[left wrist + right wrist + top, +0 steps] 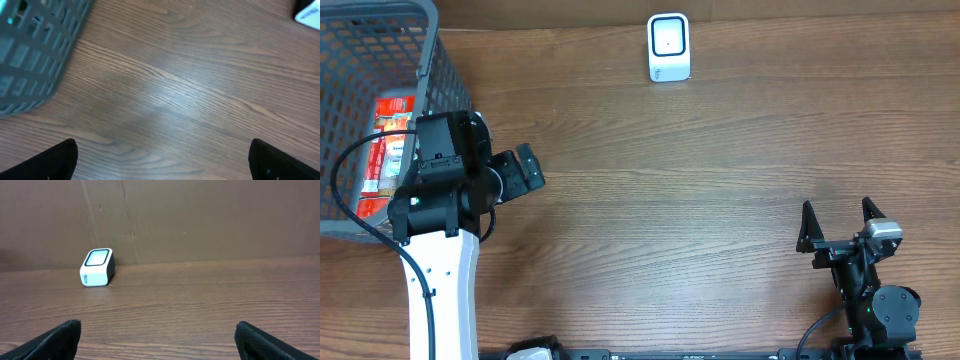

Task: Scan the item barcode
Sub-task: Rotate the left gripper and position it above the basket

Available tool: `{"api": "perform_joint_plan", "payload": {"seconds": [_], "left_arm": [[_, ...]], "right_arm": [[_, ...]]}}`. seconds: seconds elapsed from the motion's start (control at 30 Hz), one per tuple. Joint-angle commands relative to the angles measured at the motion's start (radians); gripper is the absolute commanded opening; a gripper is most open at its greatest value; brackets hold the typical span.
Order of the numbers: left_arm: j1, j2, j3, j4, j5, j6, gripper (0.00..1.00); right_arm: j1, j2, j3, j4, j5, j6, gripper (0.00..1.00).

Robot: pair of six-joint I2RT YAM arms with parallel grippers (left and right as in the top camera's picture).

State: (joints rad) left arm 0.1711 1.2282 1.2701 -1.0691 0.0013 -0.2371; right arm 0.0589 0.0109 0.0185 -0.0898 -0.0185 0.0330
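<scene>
The item, a red and white packet (390, 150), lies inside the grey mesh basket (380, 40) at the table's far left. A white barcode scanner (669, 47) with a dark window stands at the back middle; the right wrist view has this scanner (97, 267) against the brown wall. My left gripper (528, 170) hangs just right of the basket, open and empty, with bare wood between its fingertips (60, 160). My right gripper (837, 215) sits near the front right edge, also open and empty, facing the scanner across the table.
The basket's wall (35, 50) fills the upper left of the left wrist view, and a corner of the scanner (307, 15) shows at the top right. A black cable loops from the left arm (440, 260) beside the basket. A brown wall (200, 220) backs the table.
</scene>
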Motion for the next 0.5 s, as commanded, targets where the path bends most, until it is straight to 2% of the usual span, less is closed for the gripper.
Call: {"api": "perform_joint_plan", "payload": {"seconds": [0.0, 0.23, 0.37, 0.47], "left_arm": [[0.006, 0.002, 0.023, 0.031, -0.061, -0.014, 1.0], [0.005, 0.002, 0.042, 0.185, -0.026, 0.078, 1.0], [0.006, 0.003, 0.143, 0.169, -0.005, 0.088, 1.0], [0.016, 0.021, 0.283, 0.119, -0.012, 0.12, 1.0]], "right_arm": [[-0.004, -0.008, -0.011, 0.006, 0.001, -0.001, 1.0], [-0.004, -0.008, -0.011, 0.006, 0.001, -0.001, 1.0], [-0.004, -0.008, -0.011, 0.006, 0.001, -0.001, 1.0], [-0.004, -0.008, -0.011, 0.006, 0.001, -0.001, 1.0]]}}
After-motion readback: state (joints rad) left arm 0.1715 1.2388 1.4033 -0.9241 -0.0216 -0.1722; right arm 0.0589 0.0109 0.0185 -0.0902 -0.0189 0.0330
